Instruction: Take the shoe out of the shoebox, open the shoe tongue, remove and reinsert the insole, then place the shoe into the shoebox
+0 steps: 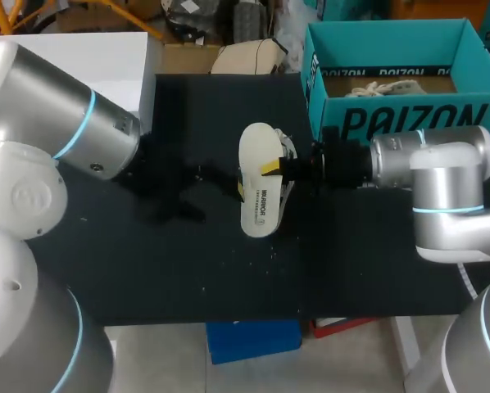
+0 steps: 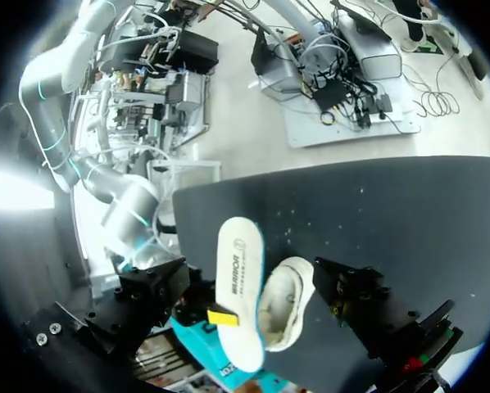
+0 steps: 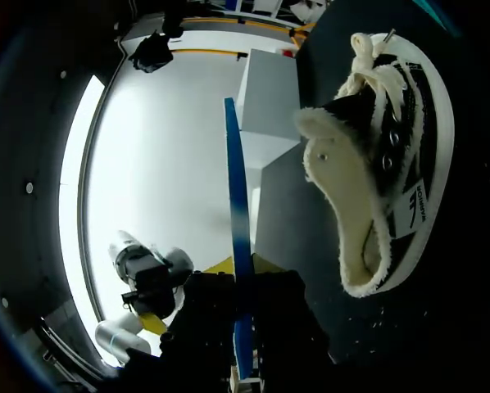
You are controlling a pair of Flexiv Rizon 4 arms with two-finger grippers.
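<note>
right gripper: closed on the insole, one finger on each flat face, with a yellow tip showing against the white surface. the insole is held flat above the table, clear of the shoe; the right wrist view shows only its thin blue edge, running straight out from between the fingers.

shoe: out of the shoebox, standing upright on the table just beside the held insole. the fleece-lined opening gapes and the laces are loose at the toe end. the head view shows it partly hidden behind the insole.

shoebox: open, at the far right corner of the table, near the right arm.

left arm: enters from the left. the left gripper sits well above the table, short of the insole. it is dark against the dark surface, and i cannot tell its state. shoe and insole lie ahead of it in its wrist view.
</note>
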